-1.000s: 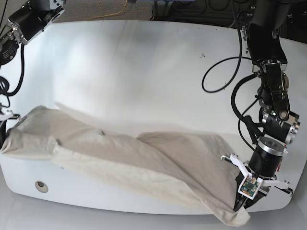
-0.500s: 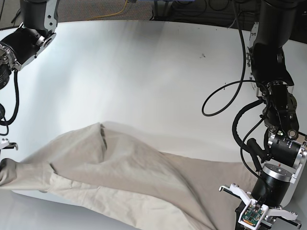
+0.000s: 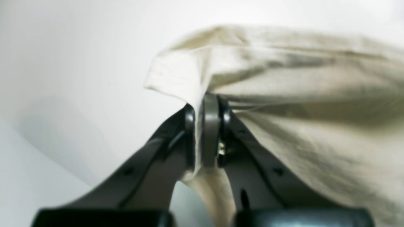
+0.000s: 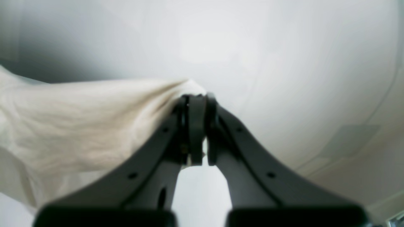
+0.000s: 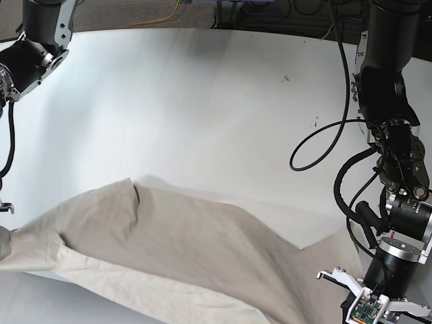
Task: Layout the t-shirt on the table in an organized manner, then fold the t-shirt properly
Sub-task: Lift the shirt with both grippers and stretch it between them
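Note:
The beige t-shirt is stretched across the near part of the white table, from the left edge of the base view to the lower right. In the left wrist view my left gripper is shut on a folded edge of the t-shirt, which hangs to its right. My right gripper is shut on a corner of the t-shirt, which trails off to its left. In the base view both sets of fingertips lie outside the frame. Only the left arm's wrist shows, at the lower right.
A black cable loops off the left arm over the table's right side. Small dark specks mark the far right of the tabletop. A yellow cord lies on the floor behind the table. The right arm's upper links stand at the top left.
Both arms have pulled toward the near edge, dragging the t-shirt with them. The cloth has stretched flatter and wider. The left arm's wrist has dropped lower in the base view.

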